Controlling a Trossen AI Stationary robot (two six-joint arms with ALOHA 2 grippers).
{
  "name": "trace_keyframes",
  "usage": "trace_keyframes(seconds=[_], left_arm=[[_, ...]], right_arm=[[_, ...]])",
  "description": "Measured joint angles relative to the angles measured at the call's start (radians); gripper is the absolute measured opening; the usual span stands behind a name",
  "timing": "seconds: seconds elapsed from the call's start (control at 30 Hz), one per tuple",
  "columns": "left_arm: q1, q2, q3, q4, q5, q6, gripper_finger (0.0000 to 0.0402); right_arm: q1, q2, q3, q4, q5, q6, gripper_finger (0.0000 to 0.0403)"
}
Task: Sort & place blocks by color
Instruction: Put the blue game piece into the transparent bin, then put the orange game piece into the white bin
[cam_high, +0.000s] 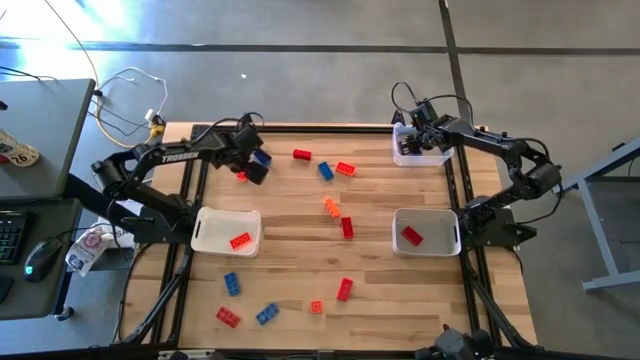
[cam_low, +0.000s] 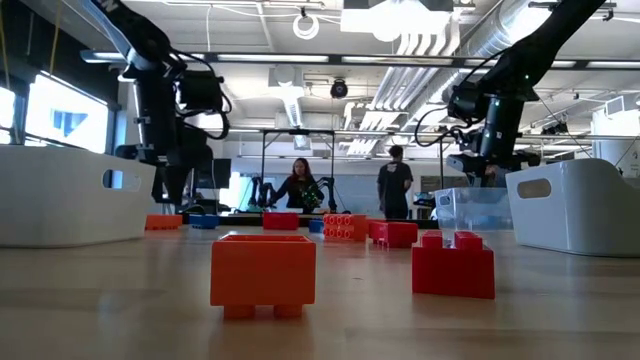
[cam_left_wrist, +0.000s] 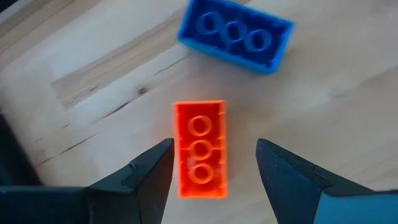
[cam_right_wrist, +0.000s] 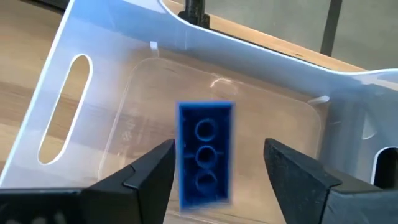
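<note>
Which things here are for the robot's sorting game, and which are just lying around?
For the job:
- blocks, red, orange, blue
- white trays
- left claw
- right claw

Just lying about:
- keyboard
- mouse
- white cable

Red, orange, blue blocks (cam_high: 331, 207) scattered flat on table; some in trays.

Lying on a wooden table (cam_high: 300, 260): three white trays, one near the left edge (cam_high: 210, 222), one near the right edge (cam_high: 440, 222), one at the far right corner (cam_high: 405, 155). Trailing past the far left corner, a white cable (cam_high: 125, 95). Standing in the room behind, two people (cam_low: 299, 183) (cam_low: 394, 183).
</note>
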Motion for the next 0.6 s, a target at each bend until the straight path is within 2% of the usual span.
trace_keyframes(seconds=[0.6], left_arm=[[0.092,0.0,0.0,-0.019,0.062,0.034,0.0213]], right_arm=[[0.0,0.0,0.0,0.0,0.003,0.0,0.0231]])
